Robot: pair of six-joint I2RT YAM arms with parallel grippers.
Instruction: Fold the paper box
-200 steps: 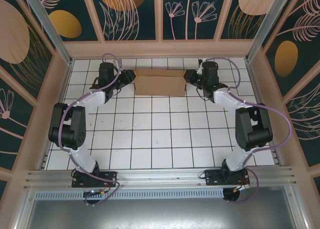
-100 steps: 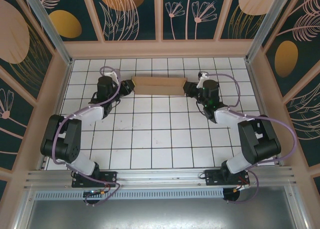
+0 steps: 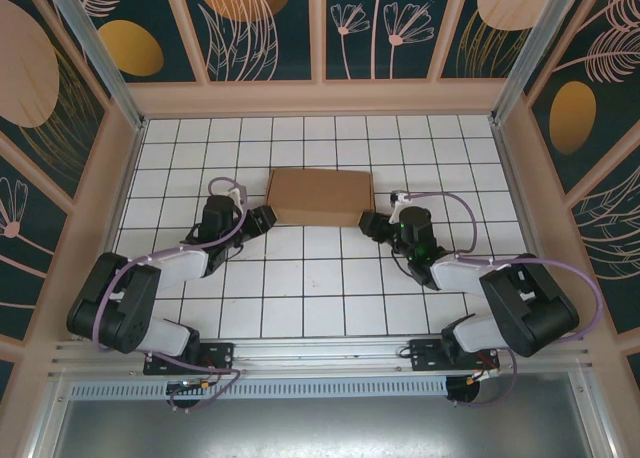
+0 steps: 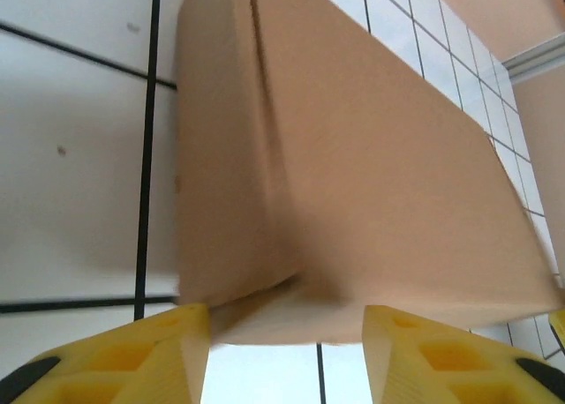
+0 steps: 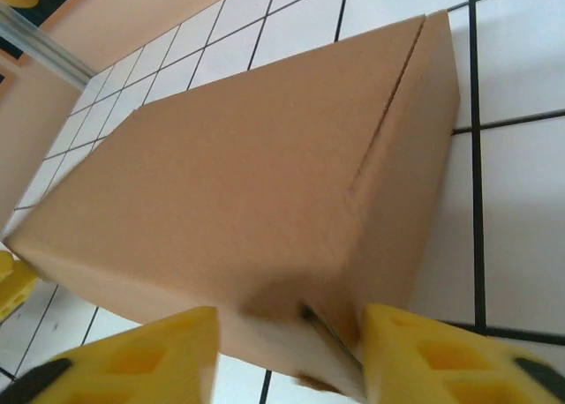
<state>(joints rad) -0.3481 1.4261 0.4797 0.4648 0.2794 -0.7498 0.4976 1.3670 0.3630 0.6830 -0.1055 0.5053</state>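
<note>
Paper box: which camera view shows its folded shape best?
Top external: the whole closed paper box lies flat, all four edges visible. Each wrist view gives one close, blurred corner and part of the top.

Obstacle: flat brown cardboard box (image 3: 320,196). Free passage: white tiled tabletop (image 3: 320,298) behind it, in front, beyond both ends.

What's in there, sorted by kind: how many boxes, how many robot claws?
Brown cardboard box: 1
Robot claws: 2 (left gripper, right gripper)
Total: 3
</note>
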